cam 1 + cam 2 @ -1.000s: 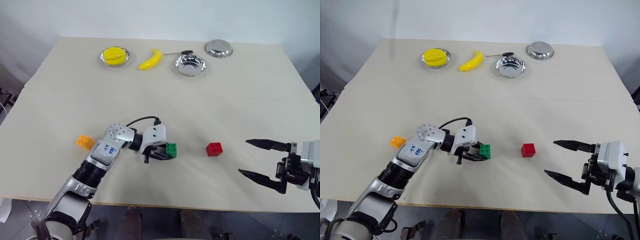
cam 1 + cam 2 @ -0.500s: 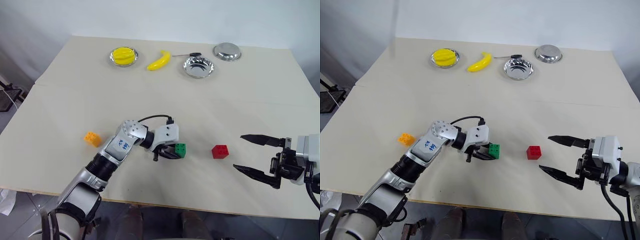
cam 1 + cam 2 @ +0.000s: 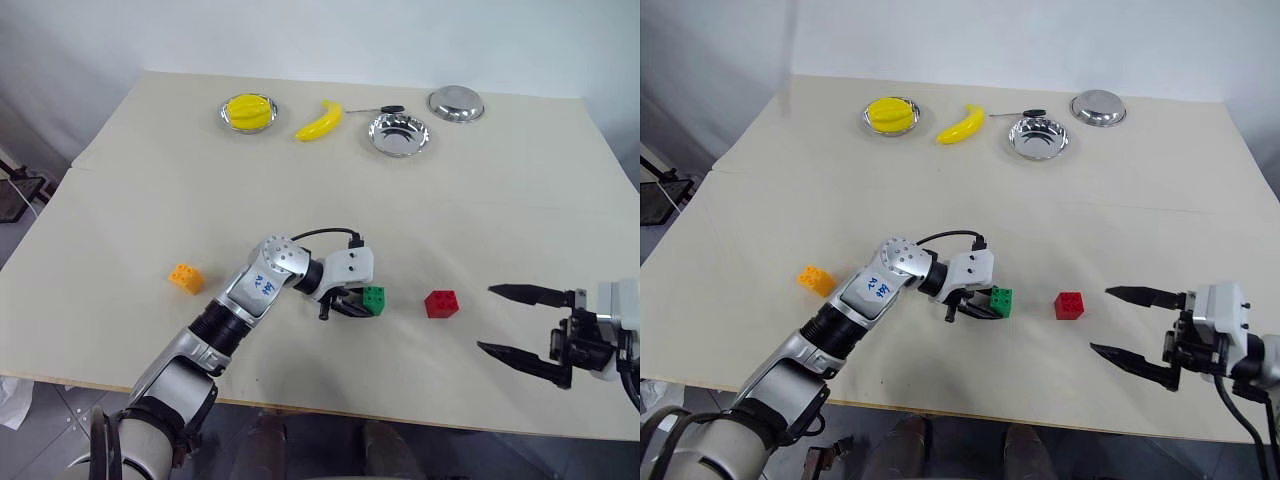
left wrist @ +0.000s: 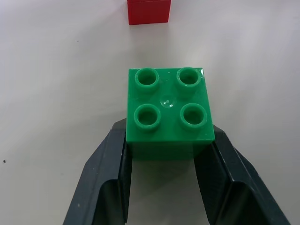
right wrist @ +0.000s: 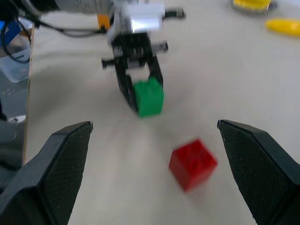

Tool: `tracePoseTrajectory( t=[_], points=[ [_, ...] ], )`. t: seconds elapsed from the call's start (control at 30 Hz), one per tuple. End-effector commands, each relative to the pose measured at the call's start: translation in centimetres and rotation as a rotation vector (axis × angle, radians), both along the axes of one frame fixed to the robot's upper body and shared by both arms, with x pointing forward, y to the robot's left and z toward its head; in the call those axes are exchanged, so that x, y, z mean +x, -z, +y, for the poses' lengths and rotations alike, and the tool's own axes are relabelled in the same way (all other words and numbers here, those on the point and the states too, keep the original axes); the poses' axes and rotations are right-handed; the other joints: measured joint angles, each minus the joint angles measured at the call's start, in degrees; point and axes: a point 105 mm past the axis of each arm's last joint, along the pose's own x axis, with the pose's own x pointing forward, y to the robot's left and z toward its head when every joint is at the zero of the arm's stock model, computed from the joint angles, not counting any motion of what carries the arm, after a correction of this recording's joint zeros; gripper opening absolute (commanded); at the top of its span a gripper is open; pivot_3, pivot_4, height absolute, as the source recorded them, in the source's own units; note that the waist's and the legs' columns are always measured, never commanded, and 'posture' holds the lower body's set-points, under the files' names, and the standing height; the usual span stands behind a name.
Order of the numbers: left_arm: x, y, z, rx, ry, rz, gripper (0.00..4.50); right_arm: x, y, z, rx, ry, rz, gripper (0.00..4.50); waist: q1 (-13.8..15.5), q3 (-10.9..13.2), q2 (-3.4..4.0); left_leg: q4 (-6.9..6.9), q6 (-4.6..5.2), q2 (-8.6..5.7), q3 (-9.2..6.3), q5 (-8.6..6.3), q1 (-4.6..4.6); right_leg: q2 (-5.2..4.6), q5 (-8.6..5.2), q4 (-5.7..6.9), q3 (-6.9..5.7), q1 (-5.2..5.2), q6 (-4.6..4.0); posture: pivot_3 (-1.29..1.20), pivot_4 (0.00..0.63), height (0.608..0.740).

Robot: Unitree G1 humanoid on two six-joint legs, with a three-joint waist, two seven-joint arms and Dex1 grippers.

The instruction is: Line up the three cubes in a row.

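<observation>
The green cube [image 3: 374, 298] rests on the table with my left gripper [image 3: 365, 304] shut on it, one black finger [image 4: 110, 173] pressed against each side. A short gap to its right sits the red cube [image 3: 441, 303], roughly level with it. The orange-yellow cube [image 3: 185, 277] lies apart at the left, beyond my left forearm. My right gripper [image 3: 486, 318] hovers open and empty near the front right of the table, to the right of the red cube. In the right wrist view the red cube [image 5: 192, 163] and green cube [image 5: 149, 97] lie ahead of its spread fingers.
Along the far edge stand a steel bowl with a yellow fruit [image 3: 248, 110], a banana [image 3: 320, 120], an empty steel bowl [image 3: 398, 133], another steel bowl [image 3: 456, 103] and a small black-handled tool [image 3: 380, 109]. The table's front edge [image 3: 400, 415] runs close below both grippers.
The camera view shifted. My left gripper has carried the green cube to the right, closer to the red cube. The right gripper drifted slightly left and lower, still open.
</observation>
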Motion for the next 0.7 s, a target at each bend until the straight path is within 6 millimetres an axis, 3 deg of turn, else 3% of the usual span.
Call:
tracePoseTrajectory(
  t=[0.03,0.23,0.27,0.47,0.6,0.7],
  points=[
    [-0.4,1.0,-0.1,0.023,0.0,0.021,2.78,-0.2,-0.3,-1.5,-0.053,0.015,-0.021,4.5,-0.1,0.0,0.0,-0.01,0.01,0.0,0.01,0.0,0.02,0.0,0.0,0.0,0.0,0.01,0.0,0.0,0.15,0.74],
    [-1.2,-0.7,-0.2,-0.048,0.065,0.018,4.39,0.3,-0.6,-1.0,-0.052,-0.013,-0.04,4.5,-0.3,0.0,0.0,0.01,0.02,0.0,0.01,0.01,0.08,0.0,0.03,0.01,0.02,0.07,0.0,0.0,0.15,0.74],
    [-1.2,-0.9,0.3,-0.044,0.079,0.014,4.48,0.4,-0.7,-0.8,-0.049,-0.021,-0.041,4.5,-0.3,0.0,0.0,0.01,0.03,0.0,0.01,0.01,0.08,0.0,0.03,0.01,0.01,0.07,0.0,0.0,0.15,0.74],
    [0.3,-5.3,3.9,-0.154,0.135,-0.107,4.48,0.8,-1.0,-0.2,-0.042,-0.059,-0.046,4.5,-0.8,0.0,0.01,-0.15,0.02,0.03,0.03,0.02,0.03,0.0,0.01,0.01,0.01,-0.1,-0.04,0.0,0.15,0.74],
    [1.4,-10.1,6.5,-0.389,0.161,-0.235,4.48,1.5,-1.2,0.2,-0.035,-0.08,-0.056,4.5,-1.0,0.0,0.01,-0.1,0.02,0.04,0.04,0.02,0.02,-0.01,0.01,-0.01,0.01,-0.1,-0.04,0.0,0.15,0.74],
    [2.3,-11.6,9.8,-0.455,0.08,-0.239,4.48,2.0,-1.4,0.8,-0.02,-0.1,-0.059,4.5,-1.6,0.0,0.01,-0.16,0.02,0.04,0.03,0.01,0.01,-0.01,0.01,-0.01,-0.01,-0.11,-0.04,0.0,0.15,0.74]
  ],
)
